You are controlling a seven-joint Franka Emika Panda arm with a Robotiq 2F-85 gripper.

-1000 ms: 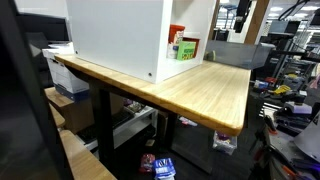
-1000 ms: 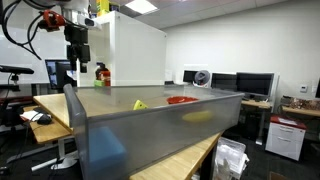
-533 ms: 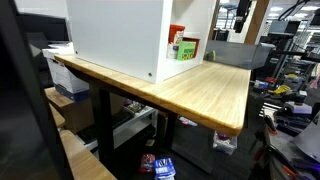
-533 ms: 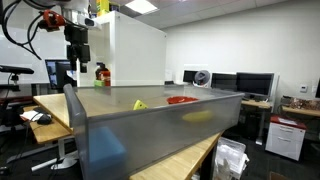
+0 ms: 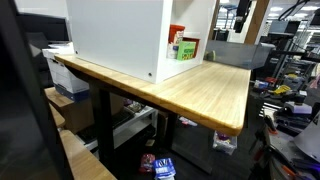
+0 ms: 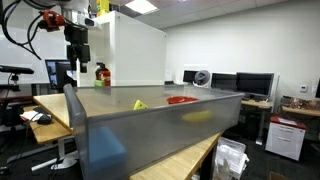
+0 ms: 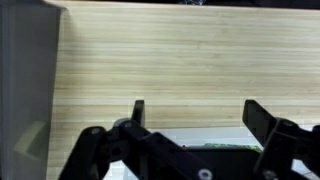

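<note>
I'm hovering the jaws wide, empty, over the desk (image 7: pixel 150 60); the upright red container (image 6: pixel 100 73) is standing just frame-right of them.

Robot arm (image 6: pixel 55 18) enters top left. Gripper (image 6: pixel 77 64) points down, hangs over wooden table (image 6: pixel 48 106); finger spread too small to judge here. Red container (image 6: pixel 101 74) just beside gripper, lower, against white cabinet (image 6: pixel 135 50). Grey bin (image 6: pixel 150 135) fills foreground. Yellow item (image 6: pixel 139 104) and red item (image 6: pixel 182 100) show past its rim, apart. Fan (image 6: pixel 203 77) and monitors (image 6: pixel 255 86) by far wall.
</note>
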